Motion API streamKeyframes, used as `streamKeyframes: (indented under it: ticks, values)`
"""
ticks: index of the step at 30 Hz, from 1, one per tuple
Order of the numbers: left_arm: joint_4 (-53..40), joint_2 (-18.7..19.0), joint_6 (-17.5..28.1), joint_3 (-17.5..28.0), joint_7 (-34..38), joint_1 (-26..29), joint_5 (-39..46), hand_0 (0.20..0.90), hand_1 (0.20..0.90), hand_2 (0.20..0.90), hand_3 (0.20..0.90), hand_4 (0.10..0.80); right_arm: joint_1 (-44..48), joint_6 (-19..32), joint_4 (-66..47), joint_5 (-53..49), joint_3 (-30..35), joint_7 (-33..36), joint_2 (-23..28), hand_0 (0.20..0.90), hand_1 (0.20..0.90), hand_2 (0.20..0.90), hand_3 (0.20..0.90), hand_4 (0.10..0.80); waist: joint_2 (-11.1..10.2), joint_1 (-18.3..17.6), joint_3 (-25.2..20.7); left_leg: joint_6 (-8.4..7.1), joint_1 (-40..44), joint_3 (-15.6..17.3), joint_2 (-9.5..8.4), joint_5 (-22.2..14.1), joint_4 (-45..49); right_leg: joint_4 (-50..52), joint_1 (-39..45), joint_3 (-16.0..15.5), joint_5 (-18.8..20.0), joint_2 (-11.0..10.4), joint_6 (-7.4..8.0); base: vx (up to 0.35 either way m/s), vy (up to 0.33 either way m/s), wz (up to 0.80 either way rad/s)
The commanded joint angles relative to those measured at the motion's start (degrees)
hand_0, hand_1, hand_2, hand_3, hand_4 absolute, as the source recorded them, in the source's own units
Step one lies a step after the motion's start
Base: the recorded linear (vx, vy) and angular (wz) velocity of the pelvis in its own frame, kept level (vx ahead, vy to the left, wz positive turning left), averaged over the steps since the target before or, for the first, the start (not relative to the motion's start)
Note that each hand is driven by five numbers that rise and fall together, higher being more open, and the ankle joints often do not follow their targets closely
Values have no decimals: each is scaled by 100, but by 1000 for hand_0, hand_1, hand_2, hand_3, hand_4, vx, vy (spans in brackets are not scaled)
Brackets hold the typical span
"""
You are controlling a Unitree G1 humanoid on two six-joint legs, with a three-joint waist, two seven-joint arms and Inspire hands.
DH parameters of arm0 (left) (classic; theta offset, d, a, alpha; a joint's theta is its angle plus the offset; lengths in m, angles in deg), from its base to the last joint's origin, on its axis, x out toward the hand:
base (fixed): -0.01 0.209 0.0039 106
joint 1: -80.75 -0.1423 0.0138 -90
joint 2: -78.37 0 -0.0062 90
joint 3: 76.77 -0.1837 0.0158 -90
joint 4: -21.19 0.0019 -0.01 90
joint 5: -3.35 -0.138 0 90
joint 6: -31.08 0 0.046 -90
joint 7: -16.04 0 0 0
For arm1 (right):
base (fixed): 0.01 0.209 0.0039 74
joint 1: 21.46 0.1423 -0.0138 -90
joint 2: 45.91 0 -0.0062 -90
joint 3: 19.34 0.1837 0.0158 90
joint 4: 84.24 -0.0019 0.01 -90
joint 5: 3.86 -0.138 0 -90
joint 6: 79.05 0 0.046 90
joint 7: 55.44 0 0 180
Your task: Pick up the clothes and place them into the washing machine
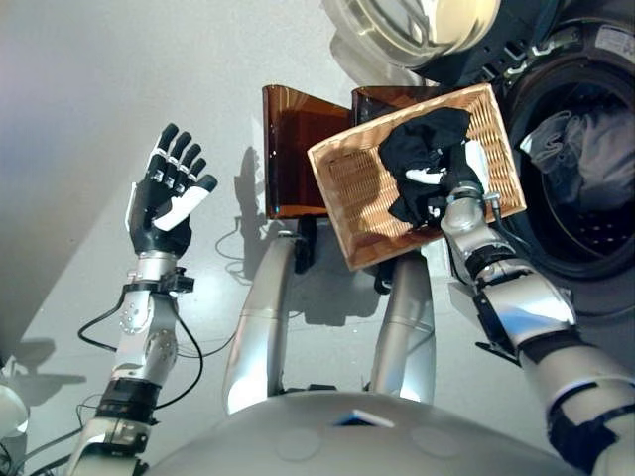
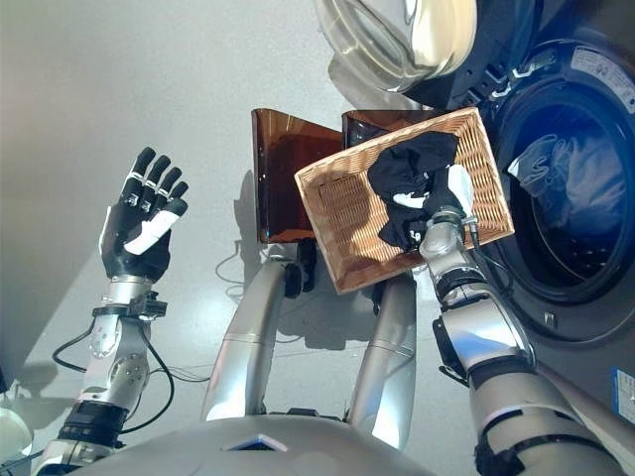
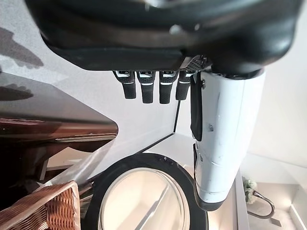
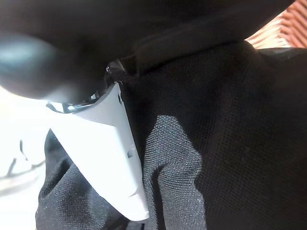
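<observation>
Place: a home laundry corner
Machine: dark front-loading washing machine with round glass door swung open, grey clothes in its drum
Basket: woven wicker laundry basket
Floor: plain pale grey floor

Arms silver-grey, glossy, segmented, with black bands at the joints; left hand dark, fingers marked with small white patches, thumb under a smooth white cover; right hand dark, its thumb likewise white-covered; small screw holes visible on the thumb covers in both wrist views.
</observation>
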Motion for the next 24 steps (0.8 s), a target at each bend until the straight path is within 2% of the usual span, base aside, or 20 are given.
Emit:
streamKeyframes:
  ticks: [1, 6, 9, 17, 24]
  values:
    - [-374, 74, 573, 518, 79, 20, -48, 900, 900, 900, 900, 800, -277, 634, -461, -859, 433, 368, 134, 200, 200, 200, 200, 300, -60, -25, -186, -274, 586, 23, -77, -483, -267, -950, 95, 39, 1014, 117, -374, 31, 28, -5]
    - [-17, -104, 632, 547, 147, 108, -72, 900, 900, 900, 900, 800, -969, 1212, -1579, -1704, 899, 247, -54, 200, 200, 200, 200, 300, -101, -205, -138, -272, 1117, 64, -45, -208, -1102, -1663, 559, -63, 1338, 177, -242, 23, 32, -18]
    - [224, -250, 645, 559, 104, 152, -40, 900, 900, 900, 900, 800, -1488, 1612, -2038, -2629, 1300, -155, -294, 200, 200, 200, 200, 300, -126, -305, -145, -296, 1592, 44, -50, 7, -1765, -2334, 1056, -154, 1547, 162, -143, 67, 14, -14]
    - [529, -403, 673, 583, 11, 241, -40, 900, 900, 900, 900, 800, -2133, 1968, -2397, -3762, 1680, -787, -617, 200, 200, 200, 200, 300, -180, -416, -150, -369, 2548, -56, -62, 397, -2885, -3465, 2009, -322, 1902, 106, 11, 83, -18, -13]
    - [720, -625, 616, 551, -34, 285, -23, 900, 900, 900, 900, 800, -2538, 2215, -2533, -5819, 2158, -1791, -1198, 200, 200, 200, 200, 300, -177, -518, -212, -482, 3333, -167, -45, 692, -3736, -4266, 2786, -436, 2111, 107, 89, 81, -23, -4]
